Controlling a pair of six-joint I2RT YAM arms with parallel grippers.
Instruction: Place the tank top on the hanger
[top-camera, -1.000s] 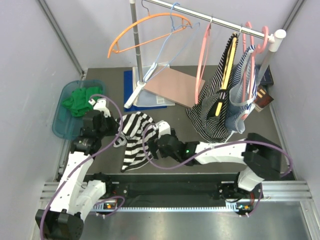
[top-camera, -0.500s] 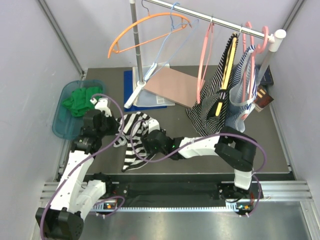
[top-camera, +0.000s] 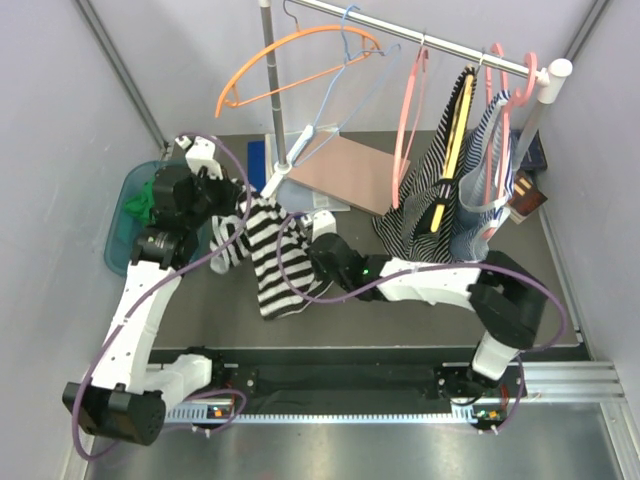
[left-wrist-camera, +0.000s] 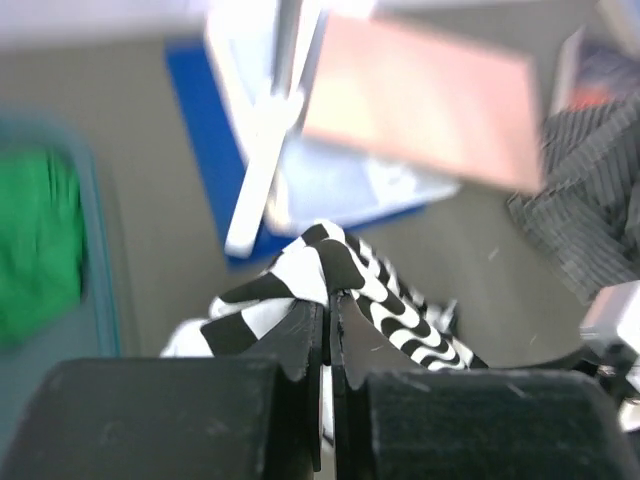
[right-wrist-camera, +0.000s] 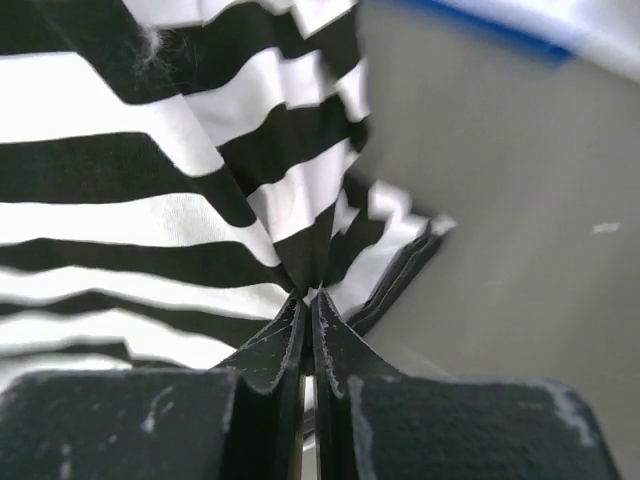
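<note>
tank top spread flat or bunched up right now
Bunched, not spread: the left gripper and right gripper each pinch the tank top between shut fingers, stripes gathering into folds there.

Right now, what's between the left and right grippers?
Only the tank top: its striped cloth spans from the left gripper to the right gripper, both shut on it. The top view shows the span; wrist views show each pinch.

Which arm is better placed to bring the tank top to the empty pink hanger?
Right, likely: the right end effector grips the tank top nearer the hanger; the left end effector, farther away.
</note>
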